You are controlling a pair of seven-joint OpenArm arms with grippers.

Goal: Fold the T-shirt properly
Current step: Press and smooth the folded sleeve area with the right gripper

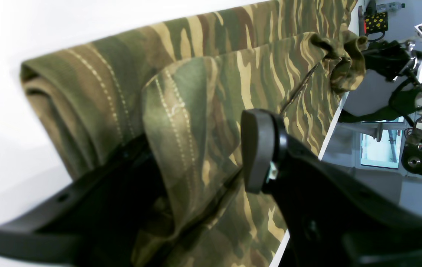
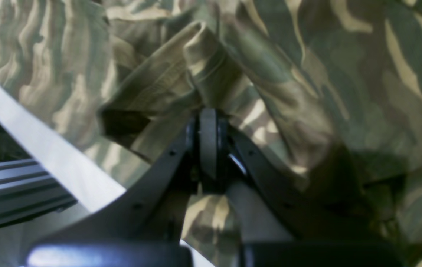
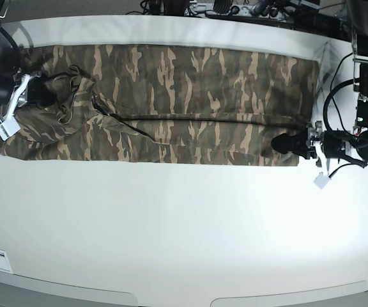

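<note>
Camouflage T-shirt (image 3: 171, 102) lies along the table's (image 3: 184, 224) far side as a long band (lengthwise fold seemingly done); crosswise folds remain. Right gripper (image 2: 209, 122) clenched on bunched cloth; left gripper (image 1: 203, 155) spread around the hem

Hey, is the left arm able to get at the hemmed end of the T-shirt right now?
Probably yes. The left gripper stands open astride the T-shirt's stitched hem, one finger under the fold, nothing in the way. Whether it touches the cloth is unclear.
</note>
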